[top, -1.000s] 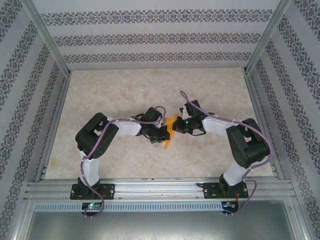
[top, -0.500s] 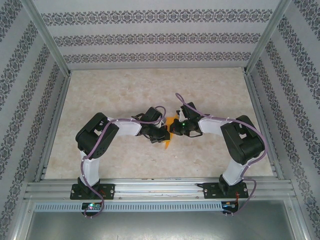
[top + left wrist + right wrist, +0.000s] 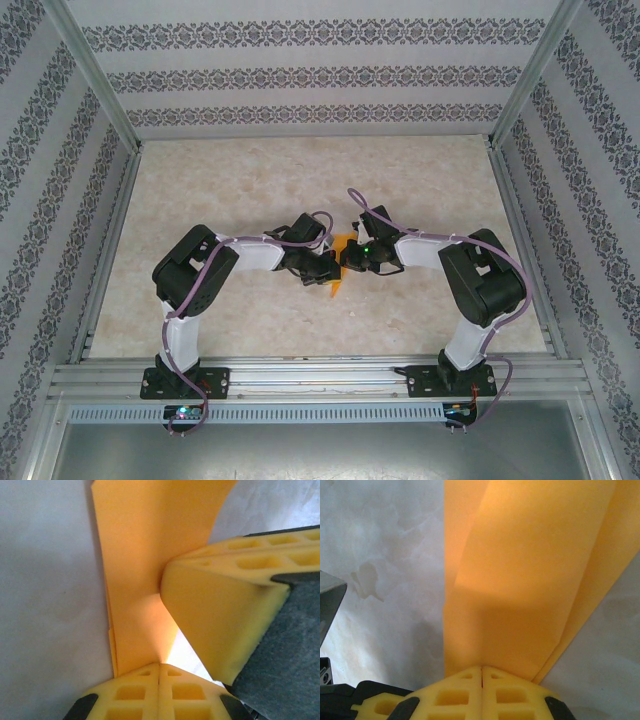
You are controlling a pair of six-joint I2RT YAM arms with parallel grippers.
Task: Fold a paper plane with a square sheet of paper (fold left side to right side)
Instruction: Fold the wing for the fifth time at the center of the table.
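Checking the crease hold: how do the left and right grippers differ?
The left gripper reaches the orange paper from the left, the right gripper from the right. The left gripper sits nearer the bases than the right gripper. Both are shut, tips on the paper.

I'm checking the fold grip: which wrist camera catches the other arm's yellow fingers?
The left wrist one: the right gripper's fingers jut in from the right against the orange paper, above the shut left gripper.
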